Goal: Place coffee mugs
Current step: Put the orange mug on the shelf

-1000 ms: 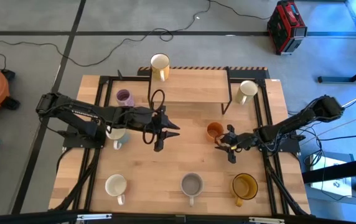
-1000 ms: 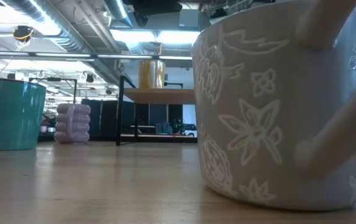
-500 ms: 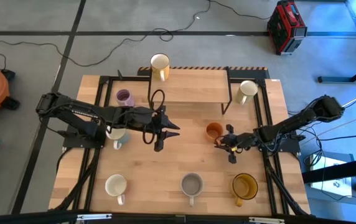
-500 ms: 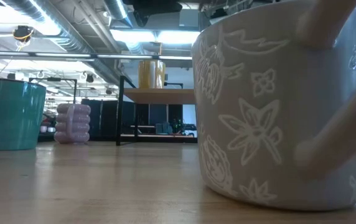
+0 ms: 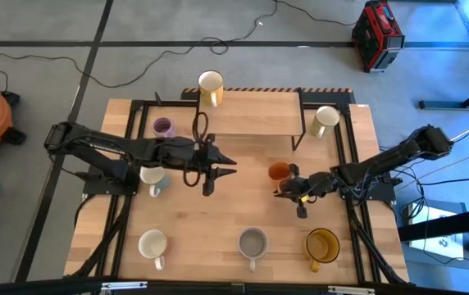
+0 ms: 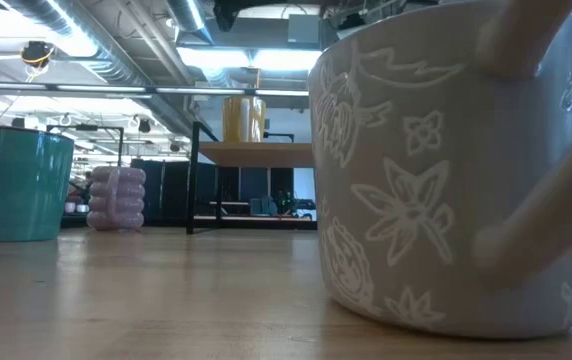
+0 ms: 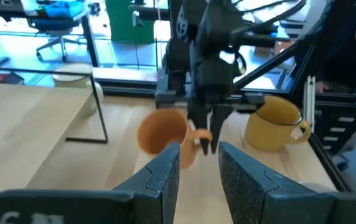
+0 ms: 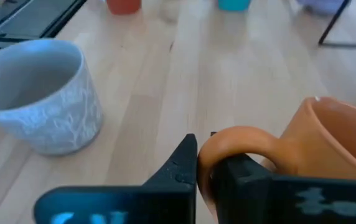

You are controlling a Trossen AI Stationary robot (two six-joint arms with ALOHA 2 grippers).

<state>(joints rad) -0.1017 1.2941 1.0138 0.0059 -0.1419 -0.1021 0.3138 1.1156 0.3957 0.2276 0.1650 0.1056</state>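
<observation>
Right of centre in the high view, the right gripper is closed on the handle of the orange mug; in the right wrist view the handle loop is seen pinched between the two dark fingers. The mug is held above the wooden table. The left gripper is held over the middle of the table, its fingers spread apart with nothing between them, as is shown in the left wrist view.

The other mugs are spread about the table: a lilac mug at the upper left, a golden-yellow and white mug on the raised shelf at the top, a cream mug at the upper right, a teal-sided mug below the left arm, and along the bottom a white mug, a grey mug and an amber mug.

The orange mug is judged to be stiff, glazed ceramic: fairly heavy for a handle grip, slippery and breakable. Held by the handle alone, it may be expected to swing or tip, so a firm pinch low on the loop and a gentle set-down are called for.
</observation>
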